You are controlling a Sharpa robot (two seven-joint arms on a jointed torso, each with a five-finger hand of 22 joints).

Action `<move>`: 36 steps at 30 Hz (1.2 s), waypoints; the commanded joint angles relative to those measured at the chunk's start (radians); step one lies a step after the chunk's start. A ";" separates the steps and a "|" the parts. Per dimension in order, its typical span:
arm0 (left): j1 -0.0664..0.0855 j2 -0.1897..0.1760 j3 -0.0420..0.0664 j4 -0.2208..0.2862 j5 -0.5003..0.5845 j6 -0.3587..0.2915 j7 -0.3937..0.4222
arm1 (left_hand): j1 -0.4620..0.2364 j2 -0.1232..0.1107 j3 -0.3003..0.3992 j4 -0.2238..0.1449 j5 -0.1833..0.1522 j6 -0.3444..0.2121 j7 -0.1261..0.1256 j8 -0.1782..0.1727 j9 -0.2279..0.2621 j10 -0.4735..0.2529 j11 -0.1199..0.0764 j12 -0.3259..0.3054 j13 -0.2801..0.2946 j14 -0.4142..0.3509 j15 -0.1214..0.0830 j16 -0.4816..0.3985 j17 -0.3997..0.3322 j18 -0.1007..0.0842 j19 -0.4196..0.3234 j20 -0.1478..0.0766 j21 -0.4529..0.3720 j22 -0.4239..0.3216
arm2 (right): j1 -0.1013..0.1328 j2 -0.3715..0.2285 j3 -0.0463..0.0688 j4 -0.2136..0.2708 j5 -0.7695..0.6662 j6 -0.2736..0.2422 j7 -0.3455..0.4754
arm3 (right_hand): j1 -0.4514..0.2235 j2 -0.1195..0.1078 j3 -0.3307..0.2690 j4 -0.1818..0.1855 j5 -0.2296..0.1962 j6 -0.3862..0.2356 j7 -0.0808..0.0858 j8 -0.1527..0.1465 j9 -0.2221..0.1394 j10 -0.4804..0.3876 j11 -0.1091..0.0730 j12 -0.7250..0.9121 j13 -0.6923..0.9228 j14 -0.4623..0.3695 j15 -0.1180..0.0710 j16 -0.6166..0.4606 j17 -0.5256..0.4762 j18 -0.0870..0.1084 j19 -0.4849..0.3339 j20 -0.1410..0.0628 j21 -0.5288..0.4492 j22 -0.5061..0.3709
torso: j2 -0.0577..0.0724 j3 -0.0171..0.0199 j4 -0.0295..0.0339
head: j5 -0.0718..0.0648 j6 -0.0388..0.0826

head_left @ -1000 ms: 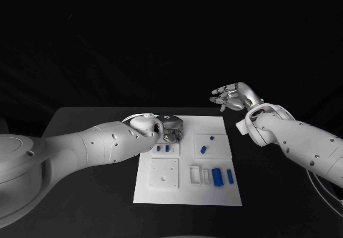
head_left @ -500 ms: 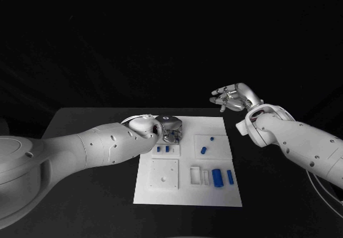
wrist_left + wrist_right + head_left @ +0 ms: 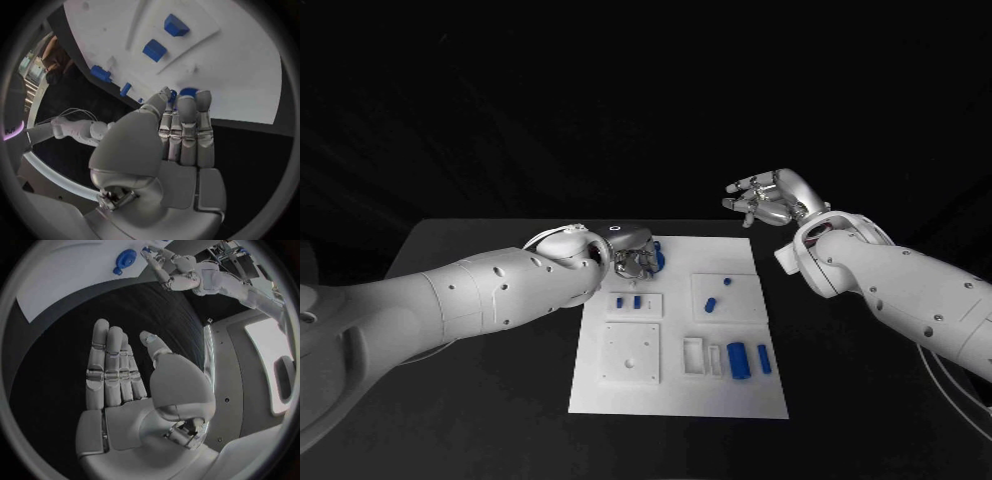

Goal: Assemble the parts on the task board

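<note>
Silver left hand (image 3: 630, 248) pinching blue part (image 3: 656, 257) over task board (image 3: 678, 395) far edge; right hand (image 3: 772, 198) hovering, fingers together and half curled, holding nothing.

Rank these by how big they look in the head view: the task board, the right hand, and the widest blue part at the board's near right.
1. task board
2. right hand, though it is raised off the table, so its rank is less sure
3. widest blue part

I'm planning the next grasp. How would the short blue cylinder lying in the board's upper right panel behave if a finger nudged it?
The blue cylinder lies on its side, so it would probably roll. It looks small and likely light, apt to skid on the smooth task board.
</note>
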 commanded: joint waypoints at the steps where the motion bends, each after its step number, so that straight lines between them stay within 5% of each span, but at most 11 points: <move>1: 0.001 -0.019 0.013 0.029 0.085 -0.004 0.002 | -0.003 0.004 -0.001 -0.005 0.003 -0.006 -0.002 -0.001 -0.001 -0.008 0.000 0.003 0.001 -0.005 0.001 -0.002 -0.001 0.010 -0.004 -0.003 0.002 0.020 | 0.000 -0.002 0.001 0.001 0.000 0.002 0.011 | -0.005 0.004 -0.006 -0.001 -0.003 0.002 0.005 -0.003 -0.001 0.006 0.000 -0.005 -0.001 0.005 0.002 -0.004 0.001 -0.007 0.008 0.003 0.006 -0.001 | -0.001 -0.0001 0.0007 | 0.001 0.001; 6: 0.003 -0.064 0.028 0.073 0.096 0.018 -0.012 | -0.003 0.003 0.001 -0.007 0.002 -0.006 -0.002 0.000 -0.001 -0.008 0.000 0.003 0.001 -0.004 0.001 -0.003 -0.002 0.010 -0.005 -0.002 0.002 0.020 | 0.000 -0.007 0.001 0.002 0.000 0.001 0.010 | -0.005 0.004 -0.006 -0.001 -0.003 0.002 0.005 -0.003 -0.001 0.006 0.000 -0.005 -0.001 0.005 0.002 -0.004 0.001 -0.007 0.008 0.003 0.006 -0.001 | 0.000 0.0012 0.0003 | 0.000 0.001; 14: 0.003 -0.102 0.032 0.105 0.081 0.035 -0.019 | -0.003 -0.001 -0.002 -0.008 -0.004 -0.007 -0.002 0.000 -0.001 -0.008 0.000 0.003 0.002 -0.006 0.001 -0.005 -0.002 0.010 -0.007 -0.002 0.002 0.020 | 0.000 -0.010 0.001 0.001 0.000 0.001 0.009 | -0.005 0.004 -0.006 -0.001 -0.003 0.002 0.005 -0.003 -0.001 0.006 0.000 -0.005 -0.001 0.005 0.002 -0.004 0.001 -0.007 0.008 0.003 0.006 -0.001 | 0.001 0.0001 -0.0011 | 0.002 0.000; 36: -0.007 -0.097 0.022 0.069 -0.011 0.033 -0.021 | 0.004 -0.004 -0.006 -0.004 -0.007 -0.009 -0.001 -0.001 -0.002 -0.011 0.001 0.003 0.001 -0.008 0.002 -0.006 -0.002 0.009 -0.011 -0.001 0.003 0.020 | 0.000 -0.010 0.000 0.001 0.000 0.003 0.010 | 0.000 0.002 -0.003 -0.006 -0.002 0.003 0.005 -0.003 -0.002 0.008 -0.001 -0.005 -0.003 0.007 0.001 -0.006 0.004 -0.007 0.009 0.002 0.009 -0.010 | 0.001 0.0004 -0.0020 | 0.004 -0.004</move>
